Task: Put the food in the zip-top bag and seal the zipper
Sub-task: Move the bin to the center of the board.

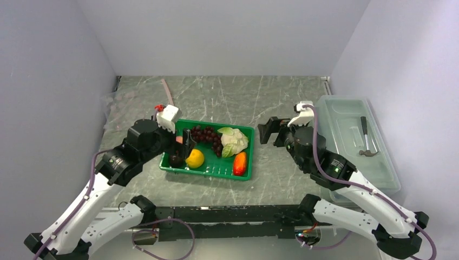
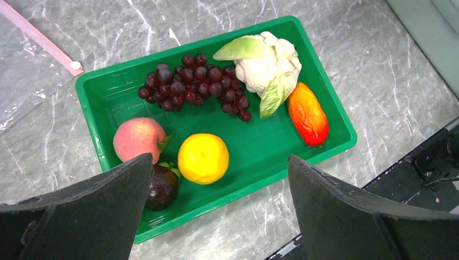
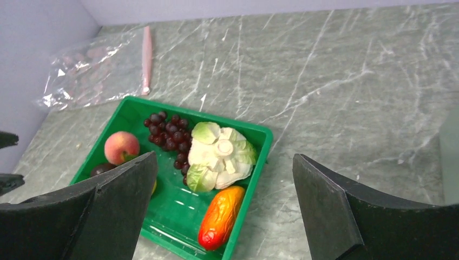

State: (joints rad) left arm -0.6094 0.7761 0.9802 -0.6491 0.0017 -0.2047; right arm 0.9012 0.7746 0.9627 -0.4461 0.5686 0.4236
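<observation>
Food: you have all of it in the green tray [image 1: 208, 173] at mid-table, none of it in the bag.
Far side of tray: grape bunch [image 2: 192, 86] with the cauliflower [image 2: 265, 67] to its right, the two touching.
Near side of tray: red-orange oblong fruit [image 2: 307, 114] at the right end, lemon [image 2: 203, 158] towards the left, small dark round fruit [image 2: 161, 187] just beside the lemon.
Extra piece: a peach [image 2: 139, 139] sits right behind the dark fruit (partly hidden from your top view by the left arm).
Zip-top bag [image 1: 122, 108]: lying flat at the far left of the table [image 1: 281, 97], along the left wall, apart from the tray.
Zipper [image 1: 168, 92]: the pink strip runs along the bag's right-hand edge, and its near end lies just beside the tray's far-left corner. You cannot tell from these views whether it is pressed closed.
Left gripper [image 2: 219, 160]: hovers over the left end of the tray, fingers spread wide and holding nothing.
Right gripper [image 3: 224, 157]: hangs above the table just right of the tray and faces it, fingers wide apart and empty.
Right edge: a clear lidded box [image 1: 330, 116] with a grey hammer [image 1: 366, 138] inside.
</observation>
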